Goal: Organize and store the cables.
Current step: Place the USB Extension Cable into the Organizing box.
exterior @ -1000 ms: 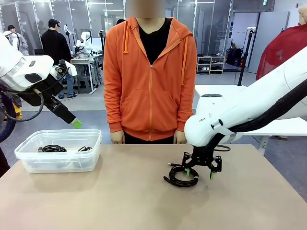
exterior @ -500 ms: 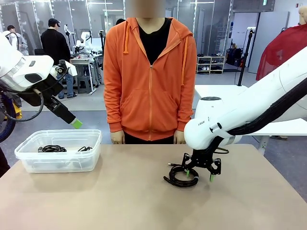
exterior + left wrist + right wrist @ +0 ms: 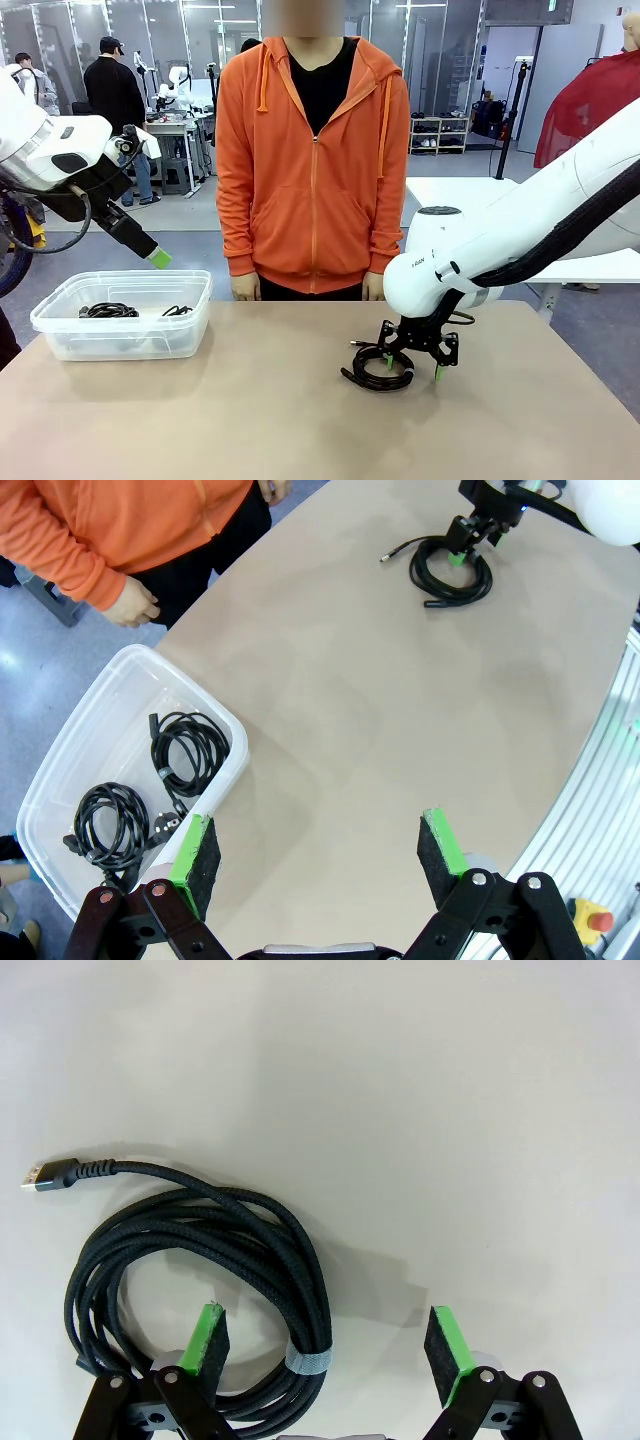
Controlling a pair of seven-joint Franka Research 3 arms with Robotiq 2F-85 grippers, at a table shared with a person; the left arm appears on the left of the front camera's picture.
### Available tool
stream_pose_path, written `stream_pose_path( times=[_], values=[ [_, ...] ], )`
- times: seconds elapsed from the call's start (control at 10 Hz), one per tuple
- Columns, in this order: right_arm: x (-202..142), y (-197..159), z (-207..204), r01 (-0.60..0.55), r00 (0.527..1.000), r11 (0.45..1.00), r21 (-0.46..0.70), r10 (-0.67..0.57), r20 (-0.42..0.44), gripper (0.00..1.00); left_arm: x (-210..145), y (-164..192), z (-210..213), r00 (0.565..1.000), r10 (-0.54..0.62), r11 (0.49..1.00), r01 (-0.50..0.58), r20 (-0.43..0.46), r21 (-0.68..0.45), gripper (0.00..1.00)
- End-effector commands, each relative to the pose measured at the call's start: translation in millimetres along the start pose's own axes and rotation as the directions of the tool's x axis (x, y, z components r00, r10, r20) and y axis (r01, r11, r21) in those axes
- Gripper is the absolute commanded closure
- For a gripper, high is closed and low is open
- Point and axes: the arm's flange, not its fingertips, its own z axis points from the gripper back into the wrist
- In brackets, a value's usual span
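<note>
One coiled cable (image 3: pixel 378 368) is lying loose on the worktop (image 3: pixel 250 420), and I am hanging my right tool (image 3: pixel 412 364) directly over it with the jaws spread fully wide and nothing between them. In my right wrist view the coil (image 3: pixel 190 1290) is sitting off-centre: its near strand, the one bound by a pale band (image 3: pixel 307 1362), is passing through the gap close to one green pad (image 3: pixel 208 1338), while the bulk of the loop is spreading away to that same side and beyond that pad. The other pad (image 3: pixel 447 1341) is standing over bare worktop. The plug end (image 3: pixel 48 1174) is trailing out from the far side of the coil, well apart from my jaws.

So the relation I am judging is this: the banded strand is running roughly lengthwise away from me between the pads, across the closing line, which suits a pinch; but only that bundled edge is inside, not the whole loop.

My left tool (image 3: pixel 315 852) is waiting high above the clear bin (image 3: pixel 120 318), jaws likewise wide and empty. Two more coiled cables (image 3: pixel 150 790) are already lying inside that bin (image 3: pixel 60 780). The right arm is plainly the nearer one to the loose coil. The person (image 3: pixel 312 150) is standing behind the worktop, hands down at the far edge.
</note>
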Motion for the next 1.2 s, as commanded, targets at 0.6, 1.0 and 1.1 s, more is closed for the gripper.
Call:
stream_pose_path(
  times=[0.6, 1.0, 1.1],
  values=[
    [-5.1, 3.1, -6.9, 0.044, 0.999, 0.999, -0.012, -0.043, 0.033, 0.00, 0.3, 0.0, -0.3, 1.000, 0.002, 1.000, -0.002, -0.005, 0.009, 0.00],
    [-7.4, 3.3, -2.8, 0.043, 0.998, 0.999, -0.004, -0.042, 0.040, 0.24, 0.3, 0.0, -0.3, 1.000, 0.002, 1.000, -0.002, -0.005, 0.009, 0.00],
    [-9.1, 3.7, -1.2, 0.043, 0.998, 0.999, -0.001, -0.043, 0.038, 0.33, 0.3, 0.0, -0.3, 1.000, 0.002, 1.000, -0.002, -0.005, 0.009, 0.00]
  ],
)
